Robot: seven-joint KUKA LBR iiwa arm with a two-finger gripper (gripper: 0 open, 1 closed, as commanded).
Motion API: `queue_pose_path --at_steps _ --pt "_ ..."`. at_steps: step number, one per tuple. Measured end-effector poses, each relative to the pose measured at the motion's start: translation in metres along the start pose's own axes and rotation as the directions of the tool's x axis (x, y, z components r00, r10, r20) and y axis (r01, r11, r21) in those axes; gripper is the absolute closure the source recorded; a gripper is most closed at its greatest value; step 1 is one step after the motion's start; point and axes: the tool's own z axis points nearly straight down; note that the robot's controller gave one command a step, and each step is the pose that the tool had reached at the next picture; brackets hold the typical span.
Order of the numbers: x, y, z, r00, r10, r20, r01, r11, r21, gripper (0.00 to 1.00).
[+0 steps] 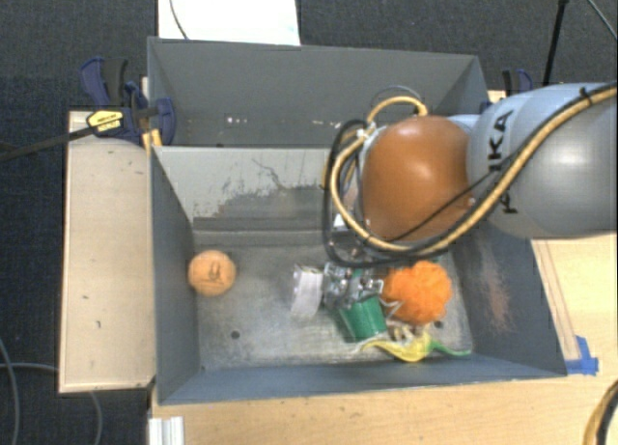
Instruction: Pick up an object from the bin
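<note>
**Near the bin's front edge: gripper low over a small cluster**

In the front half of the bin [241, 202], near the middle from left to right, the gripper [346, 284] hangs low beneath the arm's rounded orange cover [410, 178]. It sits among a loose cluster of things. A small white piece [307, 291] lies just beside it on the side towards the bin's left wall. A green block [363, 319] is just in front of it, and a fuzzy orange ball [421, 291] is close on its right. A yellow-green scrap [410, 347] lies against the front wall. A tan ball [211, 272] sits alone, well apart, near the left wall.

Whether the gripper is open or closed cannot be told, because its lower end blends into the clutter. Nothing can be seen held in it.

The likely candidates are the green block or the white piece, as they lie nearest. To do this step well, the gripper should probably settle on one of them and centre over it. It should close only once that thing is clear of its neighbours. The fuzzy ball could be nudged or snagged, so a straight lift seems wise.
</note>
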Motion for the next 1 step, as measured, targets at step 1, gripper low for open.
queue_pose_path --at_steps 1 --pt "0.0066 0.0203 -0.096 1.0 0.004 0.0 -0.004 1.0 0.001 1.0"
